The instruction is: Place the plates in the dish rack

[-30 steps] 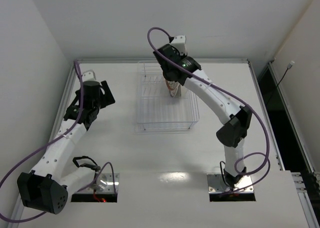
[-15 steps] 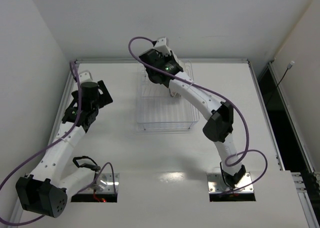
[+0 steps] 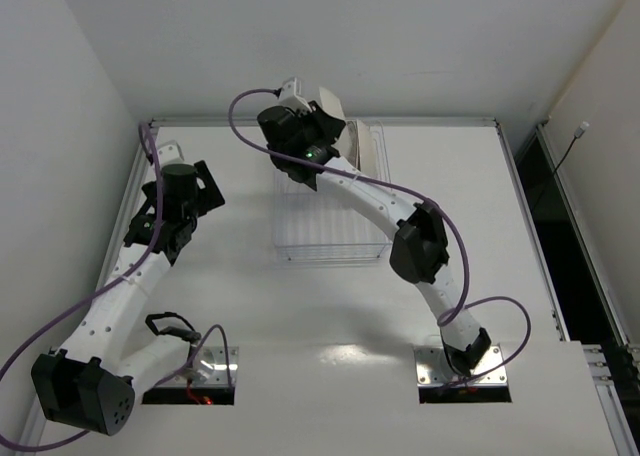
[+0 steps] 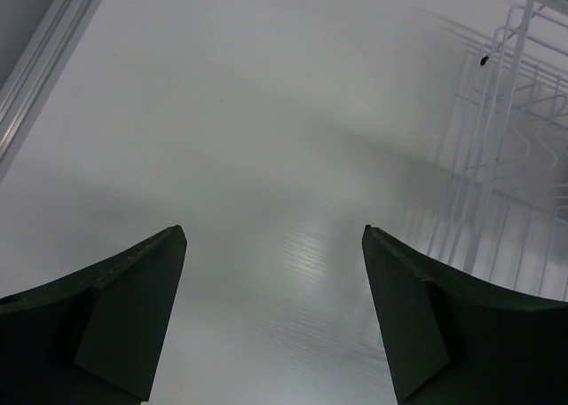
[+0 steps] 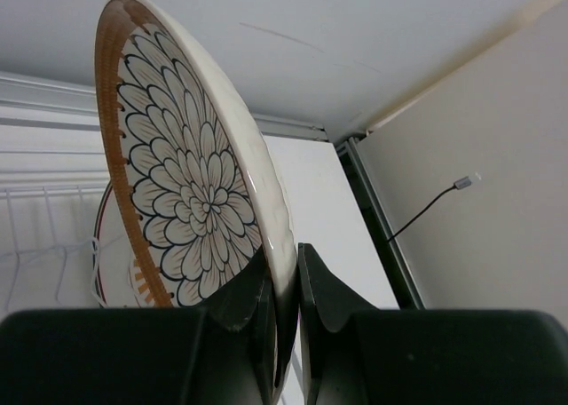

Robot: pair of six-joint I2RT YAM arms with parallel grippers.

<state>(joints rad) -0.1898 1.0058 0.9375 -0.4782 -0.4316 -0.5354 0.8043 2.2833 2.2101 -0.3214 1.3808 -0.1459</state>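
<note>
My right gripper (image 5: 286, 261) is shut on the lower edge of a brown-rimmed plate (image 5: 177, 183) with a white petal pattern and holds it upright on edge. In the top view this gripper (image 3: 335, 144) is over the far end of the wire dish rack (image 3: 330, 216), and the plate (image 3: 366, 148) shows pale and edge-on. Part of a second plate (image 5: 111, 267), with orange strokes, shows behind the held one beside rack wires (image 5: 35, 227). My left gripper (image 4: 275, 245) is open and empty over bare table, left of the rack (image 4: 515, 156). It also shows in the top view (image 3: 190, 191).
A raised rail (image 3: 320, 122) runs along the table's far edge, and walls stand close on the left and behind. The right arm's elbow (image 3: 415, 241) hangs over the rack's near right corner. A dark gap (image 3: 545, 196) runs past the table's right edge.
The right arm has swung left, carrying the plate along the rack's far end. The left arm has barely moved.
</note>
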